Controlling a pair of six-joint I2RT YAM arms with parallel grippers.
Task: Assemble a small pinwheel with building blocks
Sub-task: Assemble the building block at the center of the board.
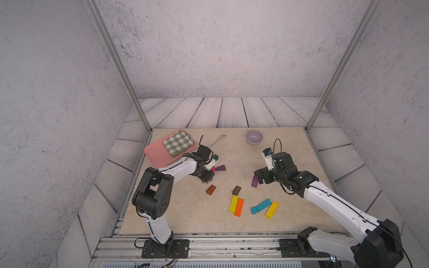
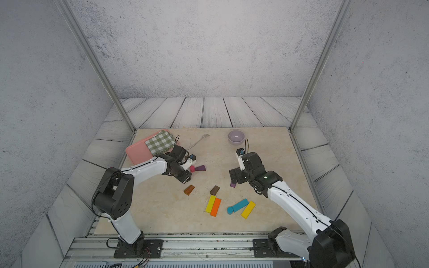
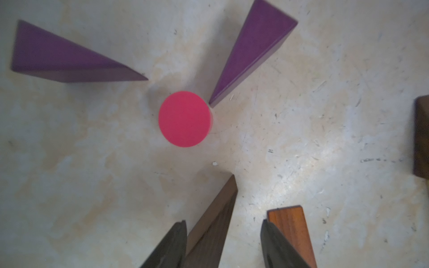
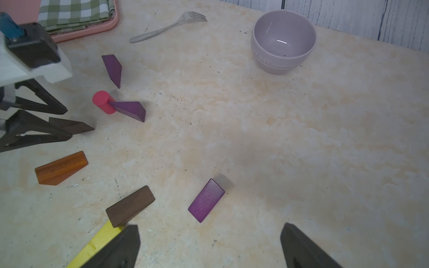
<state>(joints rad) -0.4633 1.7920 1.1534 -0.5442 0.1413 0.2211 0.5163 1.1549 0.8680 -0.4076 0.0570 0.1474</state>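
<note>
Both jaws open, left astride dark wedge (image 3: 214,218) near pink cylinder (image 3: 184,118), right empty

You find these blocks on the table:
- pink cylinder (image 3: 184,119): upright.
- first purple wedge (image 3: 250,53): thin tip touching that cylinder.
- second purple wedge (image 3: 65,58): tip towards it, slightly apart.
- first dark brown wedge (image 3: 213,222): tip towards it, apart.
- orange-brown wedge (image 4: 61,168): near that one.
- second dark brown wedge (image 4: 130,206): at the end of the first yellow bar (image 1: 233,203).
- orange bar (image 1: 239,207): flat, side by side against that bar.
- third purple wedge (image 4: 206,200): alone, broad face up.
- blue bar (image 1: 264,205): flat.
- blue cylinder (image 1: 254,210): at its end.
- second yellow bar (image 1: 272,209): just beside the blue bar.
</note>
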